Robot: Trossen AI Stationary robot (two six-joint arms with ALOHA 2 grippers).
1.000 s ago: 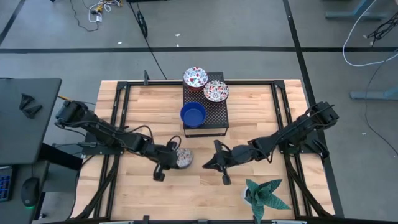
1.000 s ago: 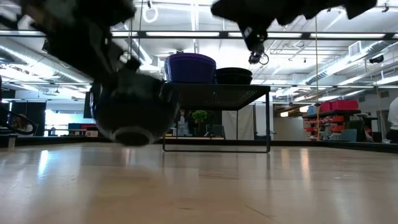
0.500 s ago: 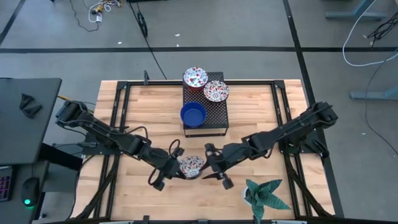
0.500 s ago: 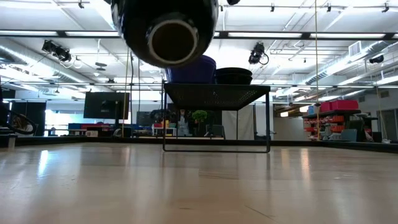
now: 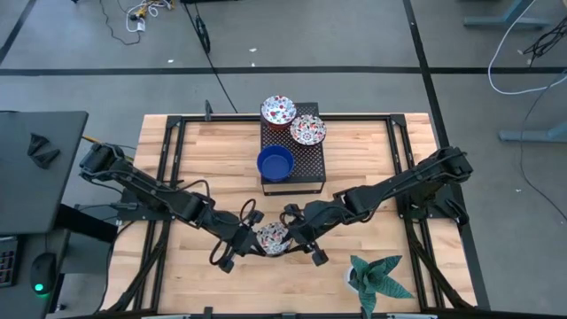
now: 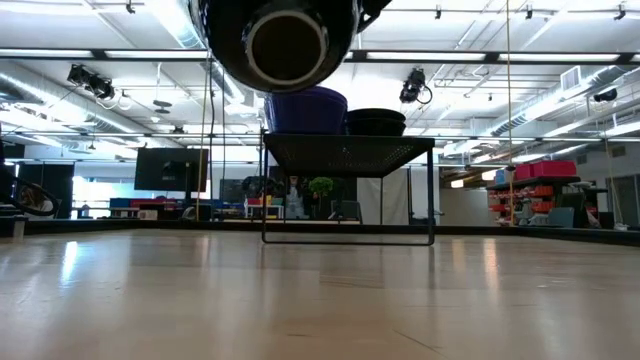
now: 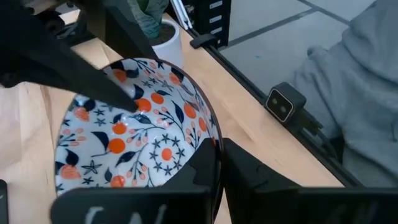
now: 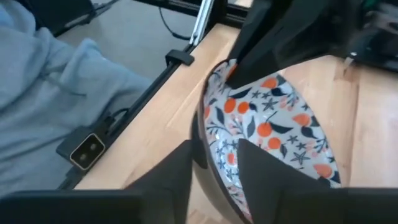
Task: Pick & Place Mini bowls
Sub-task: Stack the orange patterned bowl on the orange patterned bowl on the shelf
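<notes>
Bright, even overhead lighting; sharp high view, blurred wrist-view foregrounds.

The bowl [image 5: 272, 237] between my 2 grippers is white inside, scattered with orange-red berries, dark blue leaves and small stars; its outside [image 6: 282, 42] looks glossy black from table height. My left gripper [image 5: 258, 241] and right gripper [image 5: 288, 237] are both black. On the black mesh stand [image 5: 304, 162] I see 1 solid cobalt blue bowl [image 5: 275, 163] and 2 white bowls, one [image 5: 278, 111] and the other [image 5: 307, 130], patterned in red and blue. My table [image 5: 354, 151] is pale blond wood with black framing. The plant [image 5: 383, 276] has green leaves striped lighter, in a white pot. A person's sleeve [image 8: 50, 93] is grey.
</notes>
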